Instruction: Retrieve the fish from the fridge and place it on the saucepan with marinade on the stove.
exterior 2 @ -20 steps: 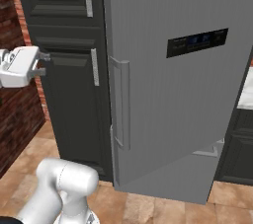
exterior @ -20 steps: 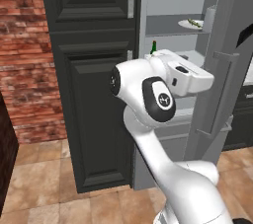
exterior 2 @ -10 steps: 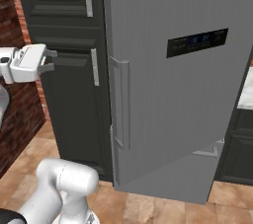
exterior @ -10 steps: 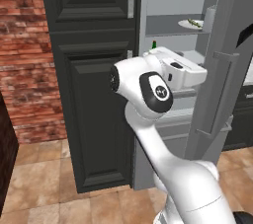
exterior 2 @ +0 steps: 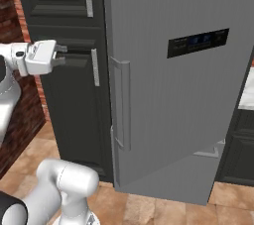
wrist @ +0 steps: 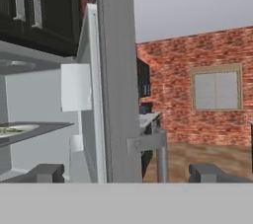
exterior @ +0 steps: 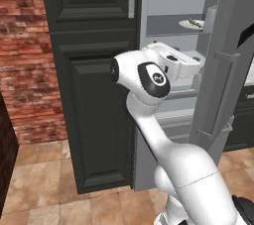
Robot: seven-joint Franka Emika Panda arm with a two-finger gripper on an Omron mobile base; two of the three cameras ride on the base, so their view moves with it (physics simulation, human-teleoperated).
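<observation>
The left base view looks from behind the arm's left, forward and down, past the dark cabinet (exterior: 94, 80) into the open fridge (exterior: 173, 35). The right base view faces the door (exterior 2: 173, 80) close up from the other side; both share cabinet, door and arm. The hand view, close in, looks along the door's edge (wrist: 116, 94) toward a brick wall (wrist: 197, 60).

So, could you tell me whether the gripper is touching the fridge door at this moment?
Apart. In the hand view the door's edge stands beyond and between the open gripper fingertips, with clear space on both sides.
</observation>
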